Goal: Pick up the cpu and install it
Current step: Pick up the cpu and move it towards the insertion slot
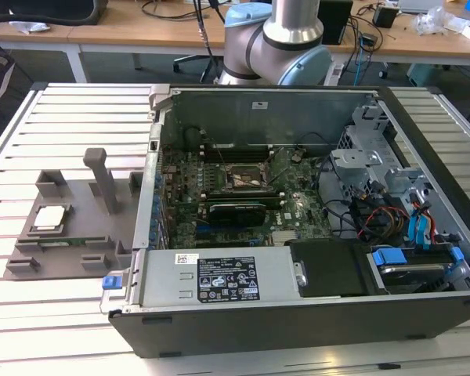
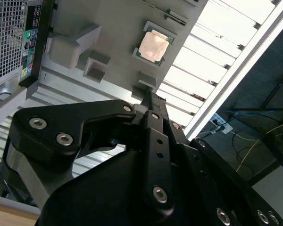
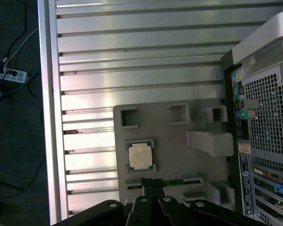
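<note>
The cpu (image 1: pixel 48 218), a small silvery square chip, lies flat in a recess of the grey plastic fixture block (image 1: pixel 78 235) at the exterior view's left, beside the open computer case (image 1: pixel 282 313). In both wrist views the cpu (image 3: pixel 140 156) (image 2: pixel 153 46) is seen from well above. My gripper (image 3: pixel 153 182) (image 2: pixel 150 96) hangs high over the fixture, its dark fingers pressed together with nothing between them. It is apart from the chip. The dark square socket frame (image 1: pixel 247 178) sits in the middle of the motherboard.
The fixture (image 3: pixel 179 136) carries raised posts and blocks (image 1: pixel 103 178) around the cpu. The case wall (image 3: pixel 259 141) stands close beside it. All rest on a slatted aluminium table (image 1: pixel 70 117). The arm's base (image 1: pixel 278 43) stands behind the case. Cables and drive bays (image 1: pixel 392 204) fill the case's right side.
</note>
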### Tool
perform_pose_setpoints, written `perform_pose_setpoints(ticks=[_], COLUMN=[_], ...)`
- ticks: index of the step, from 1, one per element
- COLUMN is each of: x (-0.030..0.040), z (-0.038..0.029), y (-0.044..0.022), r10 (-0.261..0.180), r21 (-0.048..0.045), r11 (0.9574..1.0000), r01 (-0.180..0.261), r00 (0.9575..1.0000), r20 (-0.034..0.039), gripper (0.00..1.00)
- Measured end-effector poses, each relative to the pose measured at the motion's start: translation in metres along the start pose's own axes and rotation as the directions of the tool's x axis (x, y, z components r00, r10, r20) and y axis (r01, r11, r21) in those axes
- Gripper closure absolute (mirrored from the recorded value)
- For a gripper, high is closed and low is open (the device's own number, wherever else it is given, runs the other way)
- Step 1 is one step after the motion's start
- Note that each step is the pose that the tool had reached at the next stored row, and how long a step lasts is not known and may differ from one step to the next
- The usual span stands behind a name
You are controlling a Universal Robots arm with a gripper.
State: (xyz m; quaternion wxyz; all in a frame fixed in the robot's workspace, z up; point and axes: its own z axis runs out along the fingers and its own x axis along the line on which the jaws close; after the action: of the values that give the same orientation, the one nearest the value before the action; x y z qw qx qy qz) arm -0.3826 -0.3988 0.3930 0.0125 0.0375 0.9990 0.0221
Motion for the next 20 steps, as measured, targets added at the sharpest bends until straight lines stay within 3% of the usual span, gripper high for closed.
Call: perform_pose_setpoints(ticks=[4, 8, 9, 12, 14, 15, 18, 20], x=[0.0001, 0.0001, 0.0001, 0.0002, 0.0004, 0.0003, 0.0003, 0.0005], z=[0.0, 0.0, 0.0, 0.0, 0.0, 0.0001, 0.0035, 0.0093], y=[0.0, 0.0, 0.0, 0.0, 0.0, 0.0, -0.0002, -0.0004], r10=[0.0, 0.0, 0.0, 0.0, 0.0, 0.0, -0.001, -0.001], r21=[0.0, 0.0, 0.0, 0.0, 0.0027, 0.0182, 0.0198, 0.0198], r11=[1.0, 1.0, 1.0, 1.0, 1.0, 0.9998, 0.9998, 0.9998], r01=[0.0, 0.0, 0.0, 0.0, 0.0, 0.0, 0.001, 0.001], r00=[1.0, 1.0, 1.0, 1.0, 1.0, 1.0, 1.0, 1.0], r20=[0.0, -0.0001, 0.0, 0.0001, 0.0002, 0.0014, 0.0012, 0.0002], gripper=[0.89, 0.64, 0.52, 0.34, 0.34, 0.34, 0.34, 0.34])
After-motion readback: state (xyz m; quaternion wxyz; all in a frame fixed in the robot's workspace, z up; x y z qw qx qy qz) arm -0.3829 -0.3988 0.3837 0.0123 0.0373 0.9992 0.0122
